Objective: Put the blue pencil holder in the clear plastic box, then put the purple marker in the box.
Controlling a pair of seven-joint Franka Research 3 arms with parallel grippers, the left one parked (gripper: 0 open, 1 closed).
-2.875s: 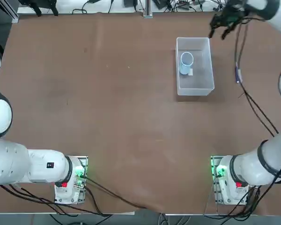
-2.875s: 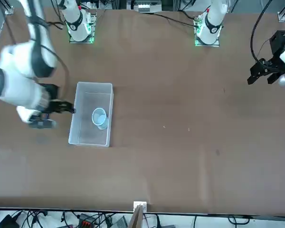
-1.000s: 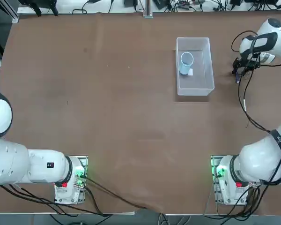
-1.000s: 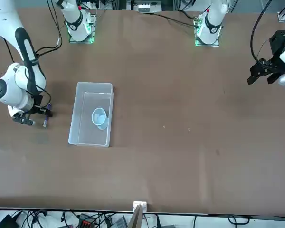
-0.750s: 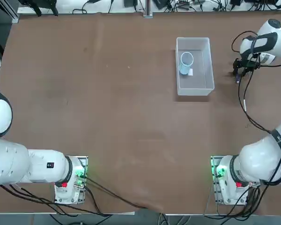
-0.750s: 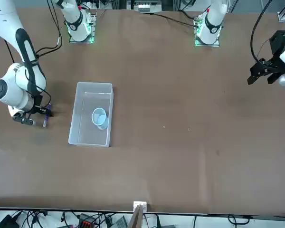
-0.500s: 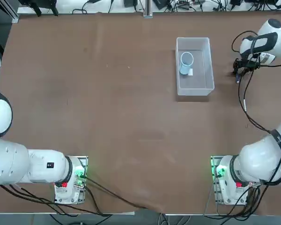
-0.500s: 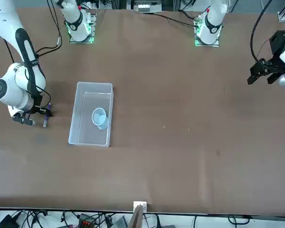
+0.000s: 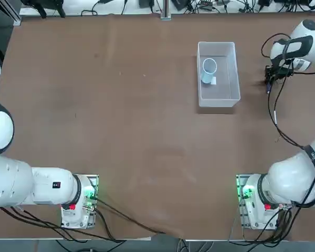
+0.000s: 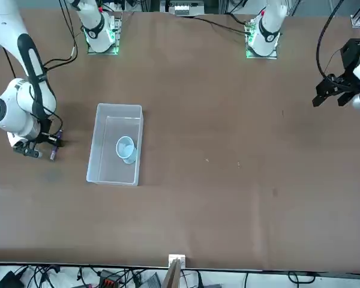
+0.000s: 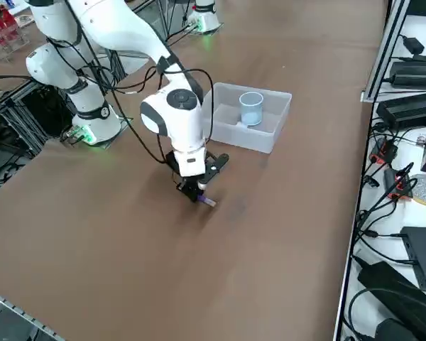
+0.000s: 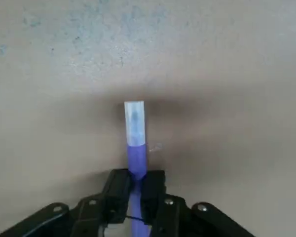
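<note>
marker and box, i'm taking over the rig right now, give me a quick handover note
Right gripper: shut on the marker, low over the table on the robot's right of the box.
Holder: upright inside the box, next to the white label.
Marker: pinched near its middle, its lighter tip sticking out past the fingers; outside the box.
Done: holder in the box.
Left: lift the marker, carry it over the box, release it inside.
</note>
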